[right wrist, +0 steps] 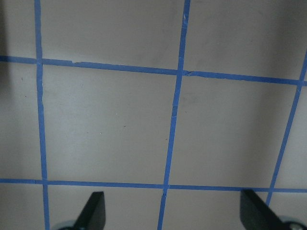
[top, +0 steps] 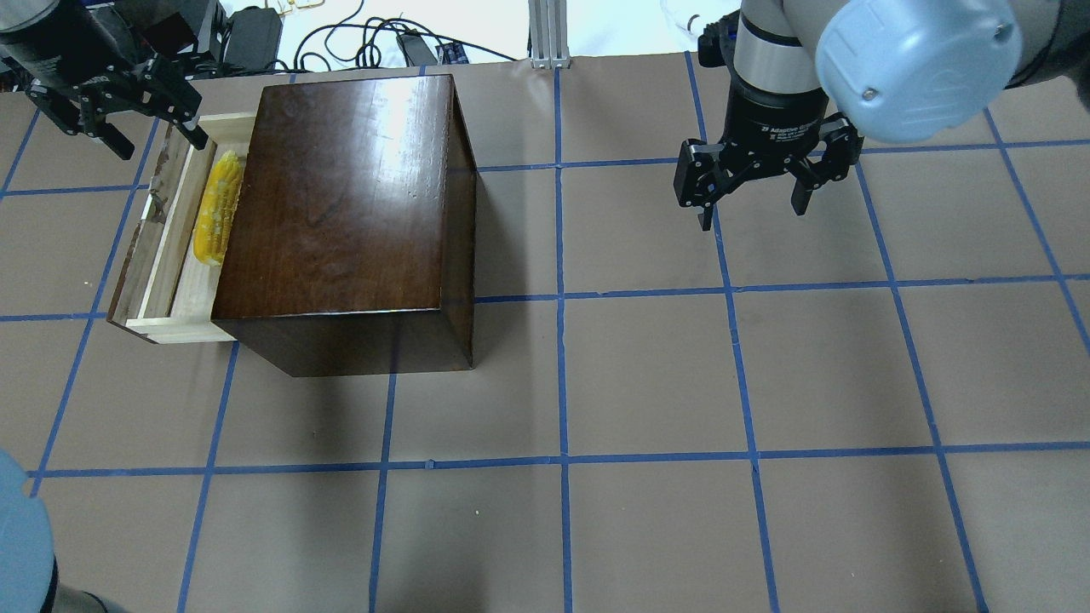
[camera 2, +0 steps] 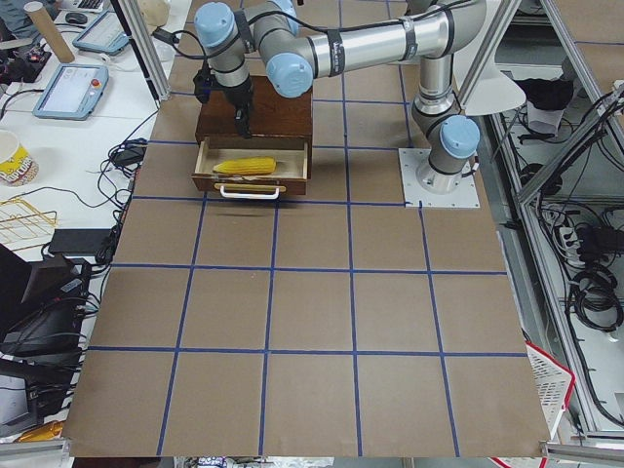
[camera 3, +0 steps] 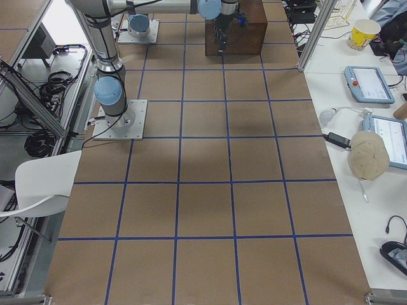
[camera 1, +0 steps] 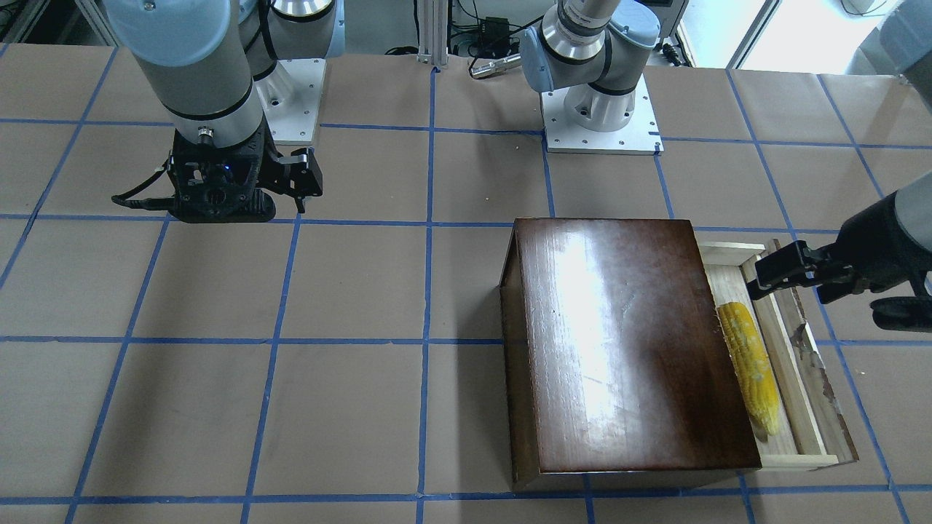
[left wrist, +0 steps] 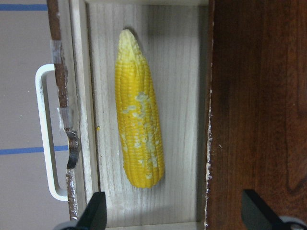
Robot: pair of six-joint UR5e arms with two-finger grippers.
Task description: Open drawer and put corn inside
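Observation:
The drawer [camera 1: 792, 367] stands pulled out of the glossy dark brown box [camera 1: 626, 342]; in the overhead view the drawer [top: 162, 255] sticks out from the box's [top: 341, 196] left side. The yellow corn [camera 1: 750, 371] lies lengthwise on the drawer's pale floor, also in the overhead view [top: 215, 209] and the left wrist view [left wrist: 139, 129]. My left gripper [top: 160, 136] hovers open and empty above the drawer's middle, over the corn [camera 2: 246, 167]. My right gripper [top: 751, 209] is open and empty above bare table, well away from the box.
The drawer's front panel carries a white handle [left wrist: 45, 134]. The table [top: 647, 383] is brown with a blue tape grid. The arm bases [camera 1: 601, 116] stand at the robot's edge. Cables and gear lie beyond the far edge [top: 383, 42].

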